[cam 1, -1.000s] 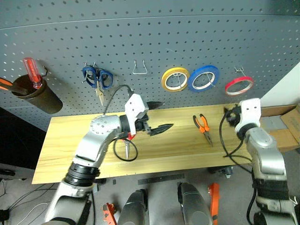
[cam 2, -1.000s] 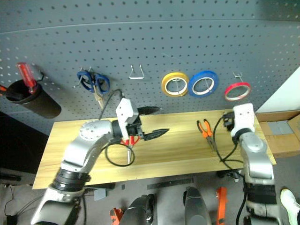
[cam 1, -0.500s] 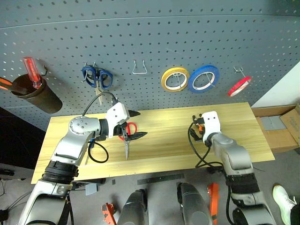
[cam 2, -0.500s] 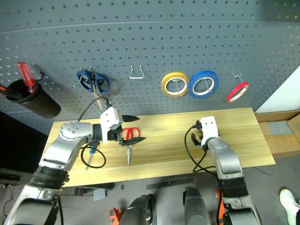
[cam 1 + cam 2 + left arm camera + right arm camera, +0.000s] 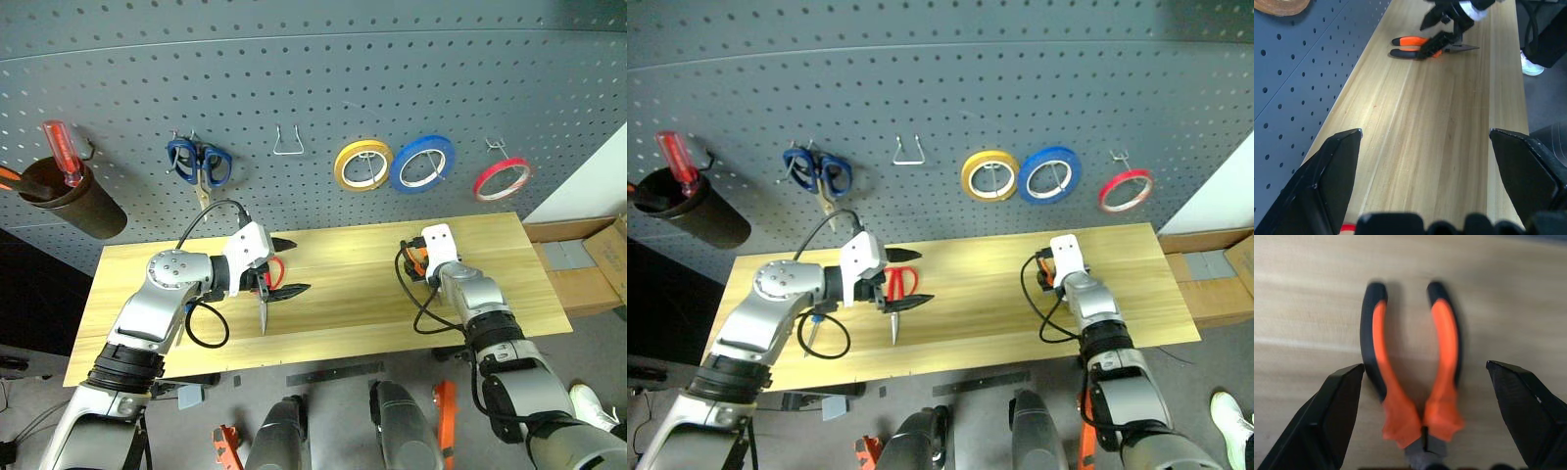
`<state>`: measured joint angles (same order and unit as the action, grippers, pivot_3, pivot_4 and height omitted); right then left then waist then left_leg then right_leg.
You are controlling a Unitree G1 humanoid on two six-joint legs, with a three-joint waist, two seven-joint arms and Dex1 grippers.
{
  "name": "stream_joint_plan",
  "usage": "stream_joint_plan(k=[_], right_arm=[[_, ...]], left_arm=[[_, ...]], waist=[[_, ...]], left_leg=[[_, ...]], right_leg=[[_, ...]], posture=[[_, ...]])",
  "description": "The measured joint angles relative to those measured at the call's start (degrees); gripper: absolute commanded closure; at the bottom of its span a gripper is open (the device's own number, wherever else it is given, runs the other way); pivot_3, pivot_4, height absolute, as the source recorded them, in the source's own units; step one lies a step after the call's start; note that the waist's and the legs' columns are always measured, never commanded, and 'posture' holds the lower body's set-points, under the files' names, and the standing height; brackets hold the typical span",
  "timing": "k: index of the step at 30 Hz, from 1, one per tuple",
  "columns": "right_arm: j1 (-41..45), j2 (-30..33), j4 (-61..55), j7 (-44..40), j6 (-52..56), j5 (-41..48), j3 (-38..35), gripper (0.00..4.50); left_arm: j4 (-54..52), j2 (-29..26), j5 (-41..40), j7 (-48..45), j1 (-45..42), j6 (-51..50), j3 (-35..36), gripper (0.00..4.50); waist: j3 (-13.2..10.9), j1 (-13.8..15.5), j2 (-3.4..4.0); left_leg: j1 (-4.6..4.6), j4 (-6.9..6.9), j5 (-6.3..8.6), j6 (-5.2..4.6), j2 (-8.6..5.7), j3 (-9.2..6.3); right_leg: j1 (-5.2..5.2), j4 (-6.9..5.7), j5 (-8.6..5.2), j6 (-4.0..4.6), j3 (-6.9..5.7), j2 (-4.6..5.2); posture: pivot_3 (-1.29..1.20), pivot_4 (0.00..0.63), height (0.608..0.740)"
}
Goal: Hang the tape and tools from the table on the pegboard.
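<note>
The pliers (image 5: 1413, 377) lie flat on the tabletop (image 5: 362, 304) at its right part, orange-and-black handles splayed toward the pegboard (image 5: 313, 88), w/ the right gripper (image 5: 1422, 396) now low over them, fingers (image 5: 1334, 416) spread wide either side of the handles & not yet touching. A sec ago that arm was up by the board's right edge near the red tape (image 5: 502, 180); the tape now hangs on its hook, so that item looks done & the arm has dropped to the next tool. Red-handled scissors (image 5: 893, 294) rest on the tabletop's left part, blades pointing to the front edge, right under the left gripper (image 5: 278, 266), which has sunk a bit and hovers w/ fingers (image 5: 1332, 171) spread, holding nothing. The blue-handled screwdriver (image 5: 809, 331) lies further left beside the arm's cable. Yellow roll (image 5: 363, 164), blue roll (image 5: 423, 164) & blue scissors (image 5: 200, 163) already hang. Probably next: close on the pliers' handles, lift to a free hook (image 5: 288, 143).
</note>
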<state>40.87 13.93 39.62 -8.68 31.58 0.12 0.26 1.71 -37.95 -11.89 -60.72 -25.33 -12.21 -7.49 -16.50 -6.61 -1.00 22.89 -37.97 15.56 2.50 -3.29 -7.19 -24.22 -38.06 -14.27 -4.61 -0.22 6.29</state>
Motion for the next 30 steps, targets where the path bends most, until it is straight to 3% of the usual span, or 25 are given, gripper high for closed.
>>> stream_joint_plan(k=[14,17,20,28,30], right_arm=[[3.9,-0.4,8.5,-1.3,-2.0,1.3,-2.8,0.35],[3.9,-0.6,8.7,-1.5,-2.0,1.3,-2.9,0.96],[2.9,-1.1,7.3,-1.6,-1.9,1.1,-2.3,1.90],[-1.0,-1.6,-0.2,-1.3,1.2,1.1,-1.6,1.94],[-4.2,-1.8,-6.5,-1.4,3.2,1.0,-0.5,1.94]], left_arm=[[-0.3,0.1,0.0,0.2,0.0,0.0,0.0,0.00],[-0.3,0.1,0.0,0.3,0.0,0.0,0.0,0.00],[-0.3,0.4,0.0,0.7,0.1,0.1,0.1,0.00],[-0.3,1.8,-1.8,2.4,1.8,-0.2,1.7,0.00],[-0.8,2.2,-2.8,2.9,2.6,-0.5,3.0,0.00]], waist=[[0.2,0.0,-0.28],[0.3,0.0,-0.29],[0.5,0.0,-0.33],[0.5,0.0,-0.36],[0.5,0.0,-0.35]], left_leg=[[-0.09,-0.06,0.00,0.00,0.01,0.01],[-0.09,-0.06,-0.02,0.04,0.01,0.01],[-0.09,-0.06,-0.09,0.16,0.01,0.01],[-0.08,-0.06,-0.10,0.18,0.01,0.01],[-0.03,-0.03,-0.10,0.18,0.01,0.01]], right_leg=[[0.08,-0.05,0.04,0.00,0.04,-0.01],[0.08,-0.05,0.04,-0.01,0.04,-0.01],[0.08,-0.04,0.04,-0.01,0.04,-0.01],[0.07,-0.05,0.04,-0.01,0.06,-0.01],[-0.01,-0.05,0.04,-0.01,0.08,-0.01]], posture=[[-0.14,0.252,0.740],[-0.15,0.243,0.740],[-0.15,0.244,0.740],[-0.16,0.244,0.740],[-0.15,0.243,0.740]])
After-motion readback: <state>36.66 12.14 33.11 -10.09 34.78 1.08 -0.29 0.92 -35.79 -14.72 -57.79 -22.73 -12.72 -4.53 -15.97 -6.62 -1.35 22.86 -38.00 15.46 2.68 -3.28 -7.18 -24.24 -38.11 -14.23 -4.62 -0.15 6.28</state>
